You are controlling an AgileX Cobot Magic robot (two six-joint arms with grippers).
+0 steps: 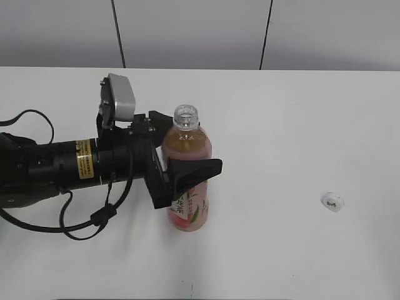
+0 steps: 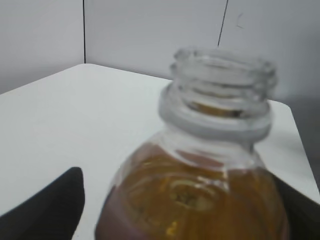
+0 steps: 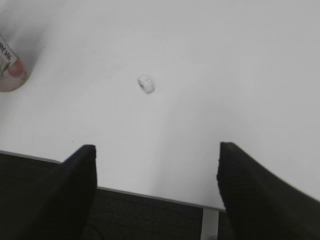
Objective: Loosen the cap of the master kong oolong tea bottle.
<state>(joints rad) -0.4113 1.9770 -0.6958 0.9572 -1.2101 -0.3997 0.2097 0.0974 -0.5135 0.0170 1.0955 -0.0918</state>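
The master kong oolong tea bottle (image 1: 189,215) stands upright on the white table, left of centre, with its threaded mouth open and no cap on it. It fills the left wrist view (image 2: 220,95). My left gripper (image 1: 187,145) is shut on the bottle's body, one black finger behind it and one in front (image 2: 185,212). The cap (image 1: 333,202) lies loose on the table far to the right, and shows in the right wrist view (image 3: 145,83). My right gripper (image 3: 156,167) is open and empty above the table's front edge, well short of the cap. The bottle's base shows at that view's left edge (image 3: 7,70).
The white table (image 1: 281,112) runs back to a grey panelled wall. The left arm and its cables (image 1: 56,169) lie across the table's left side. The table's front edge (image 3: 150,196) and dark floor show below the right gripper.
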